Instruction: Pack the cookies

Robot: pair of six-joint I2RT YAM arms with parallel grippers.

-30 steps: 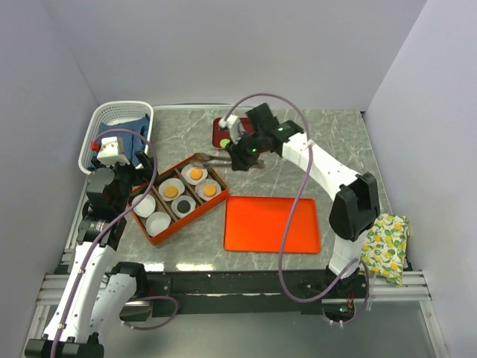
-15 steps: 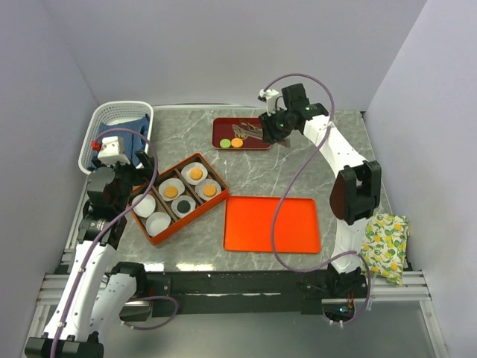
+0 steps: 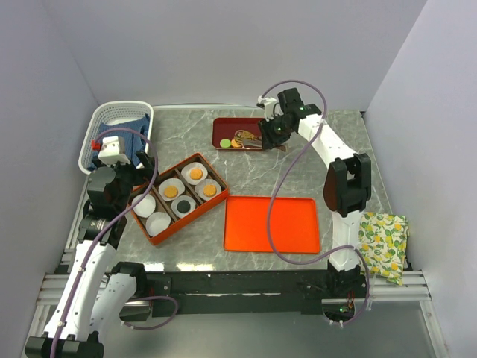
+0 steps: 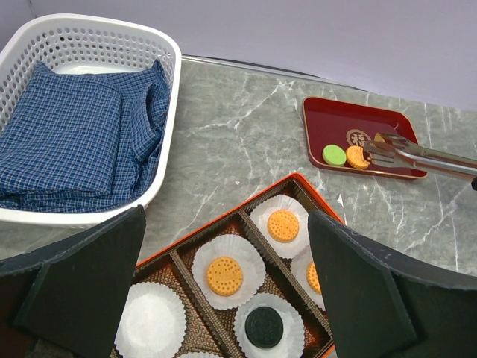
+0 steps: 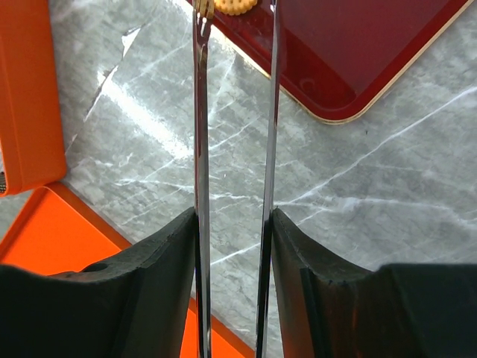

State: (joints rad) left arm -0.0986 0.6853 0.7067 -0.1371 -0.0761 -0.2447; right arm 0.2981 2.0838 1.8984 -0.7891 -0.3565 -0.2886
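Observation:
The orange box (image 3: pixel 179 224) holds three orange cookies (image 3: pixel 196 173) and a black cookie (image 3: pixel 183 206) in white paper cups. Two more cookies, a green one (image 4: pixel 335 155) and an orange one (image 4: pixel 357 156), lie in the dark red tray (image 3: pixel 250 123) at the back. My right gripper (image 3: pixel 272 131) is part open around metal tongs (image 4: pixel 417 155), whose tips straddle the orange cookie (image 5: pixel 231 6) on the tray (image 5: pixel 358 60). The tongs' two arms (image 5: pixel 200 149) run between my right gripper's (image 5: pixel 235 224) fingers. My left gripper (image 4: pixel 227 224) hangs open and empty above the box (image 4: pixel 168 243).
A white basket (image 3: pixel 106 119) with a folded blue cloth stands at the back left. A flat orange lid (image 3: pixel 272 224) lies right of the box. Two empty paper cups (image 3: pixel 158 222) fill the box's near end. A yellow patterned cloth (image 3: pixel 384 246) sits by the right arm's base.
My right arm has swung with the tongs from beside the box back to the red tray, and the tips have come down onto the orange cookie. The left arm has not moved.

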